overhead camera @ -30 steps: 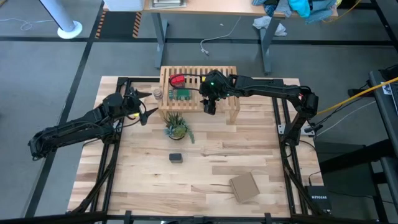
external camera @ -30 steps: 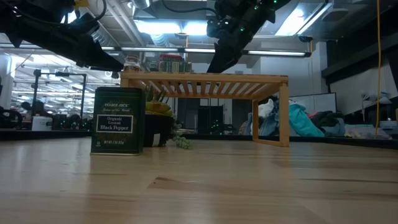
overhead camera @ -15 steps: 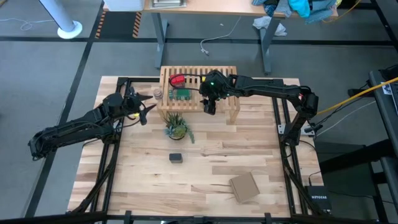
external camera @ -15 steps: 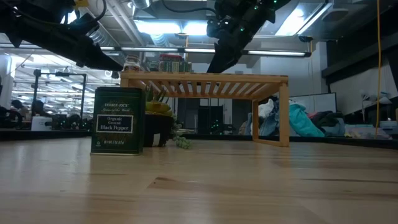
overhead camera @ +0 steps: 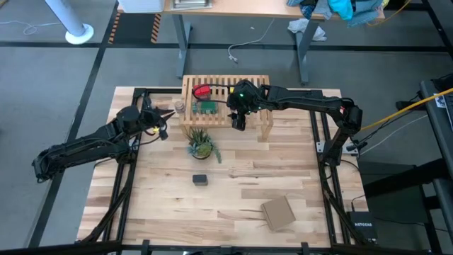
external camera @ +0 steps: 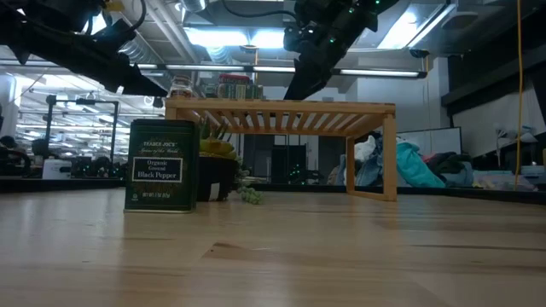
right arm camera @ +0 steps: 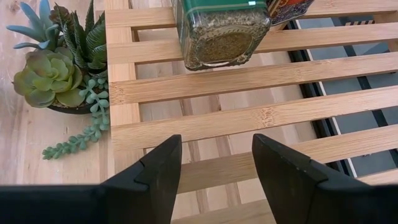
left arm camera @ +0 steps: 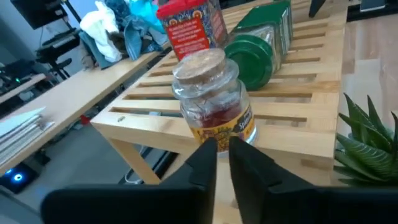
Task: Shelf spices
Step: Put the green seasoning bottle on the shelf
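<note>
The shelf (overhead camera: 226,106) stands at the table's far middle. On it a red tin (left arm camera: 193,25) stands upright and a green-capped jar (left arm camera: 255,53) lies on its side across the slats. A tiny clear brownish jar (left arm camera: 214,102) stands upright on the shelf's left edge. The dark tin (overhead camera: 200,179) stands on the tabletop, nearer than the shelf. My left gripper (overhead camera: 167,115) is shut, just left of the tiny jar and short of it. My right gripper (right arm camera: 214,171) hangs open above the shelf's slats, right of the green-capped jar (right arm camera: 224,28).
A small potted plant (overhead camera: 201,145) stands on the table just in front of the shelf's left part. A flat brown cardboard piece (overhead camera: 277,212) lies near the front right. In the low view the dark tin (external camera: 162,165) stands before the shelf (external camera: 281,111).
My left gripper has shut: its fingers stood spread beside the tiny jar a second ago and are now together. The jar stays upright on the shelf's left edge.
</note>
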{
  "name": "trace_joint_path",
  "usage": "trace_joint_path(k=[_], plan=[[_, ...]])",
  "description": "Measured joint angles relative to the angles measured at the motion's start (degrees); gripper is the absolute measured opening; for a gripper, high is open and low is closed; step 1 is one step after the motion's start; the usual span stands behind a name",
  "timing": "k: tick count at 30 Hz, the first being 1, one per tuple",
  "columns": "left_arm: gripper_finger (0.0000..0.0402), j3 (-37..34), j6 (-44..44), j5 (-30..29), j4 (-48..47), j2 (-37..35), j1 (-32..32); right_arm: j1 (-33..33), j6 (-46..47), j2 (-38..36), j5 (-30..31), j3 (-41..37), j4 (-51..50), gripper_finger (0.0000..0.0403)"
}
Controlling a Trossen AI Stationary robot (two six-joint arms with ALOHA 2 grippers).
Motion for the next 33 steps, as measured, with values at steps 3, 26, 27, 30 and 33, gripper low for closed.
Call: trace_joint_path(k=[3, 26, 27, 30, 33], plan=[[0.0013, 0.0, 0.2, 0.0, 2.1, 0.0, 0.0, 0.0, 0.0, 0.0, 0.0, 0.0, 0.0, 0.0202], [0.0003, 0.0, -0.2, 1.7, 9.8, 10.8, 0.0, 0.0, 0.0, 0.0, 0.0, 0.0, 1.5, 0.0202], [0.0002, 0.0, -0.1, 2.2, 10.7, 11.7, 0.0, 0.0, 0.0, 0.0, 0.0, 0.0, 1.9, 0.0202], [0.0003, 0.0, 0.0, 2.7, 13.1, 14.1, 0.0, 0.0, -0.1, 0.0, 0.0, 0.0, 3.0, 0.0202], [0.0004, 0.1, 0.9, 2.7, 13.4, 15.1, 0.0, 0.0, -1.0, 0.0, 0.0, 0.0, 3.1, 0.0202]])
